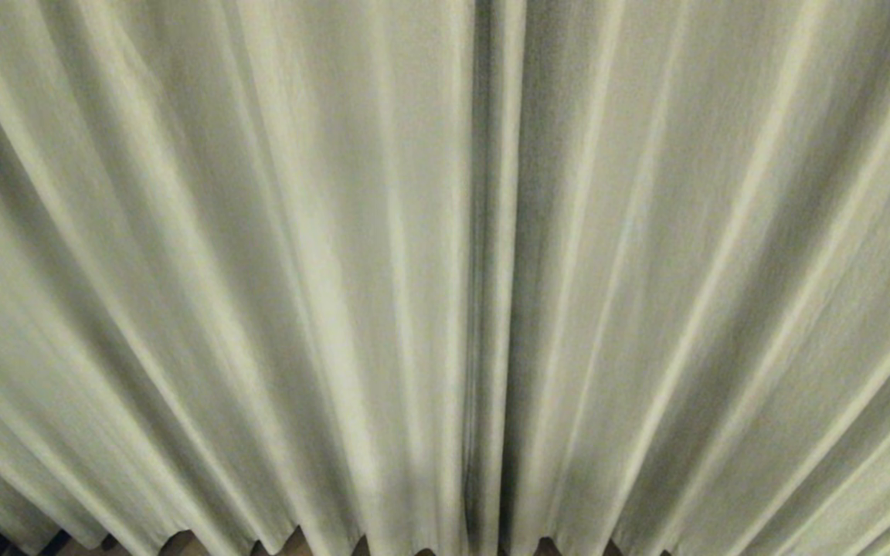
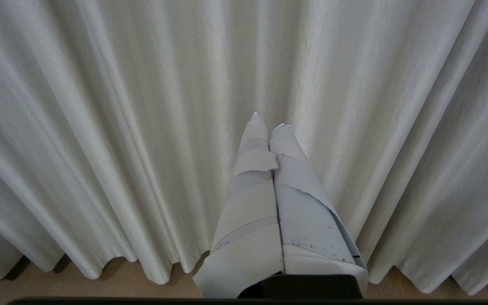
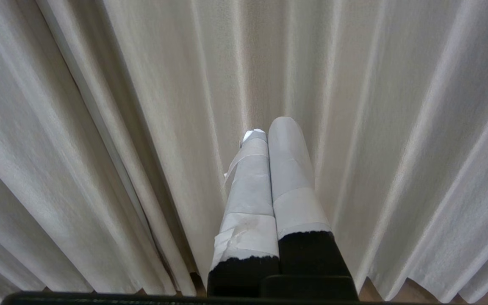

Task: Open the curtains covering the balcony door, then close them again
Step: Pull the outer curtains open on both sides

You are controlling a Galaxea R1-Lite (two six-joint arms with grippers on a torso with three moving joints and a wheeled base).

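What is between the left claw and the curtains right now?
Nothing: in the left wrist view the shut left claw points at the closed curtains with no object between; contact is unclear.

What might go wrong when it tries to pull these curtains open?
Both grippers, left and right, are shut and hold nothing, so they must open before they can catch any cloth. The curtains hang in loose, smooth pleats that may slip out of a pinch. The seam where the panels meet is narrow, and a gripper could snag the wrong panel.
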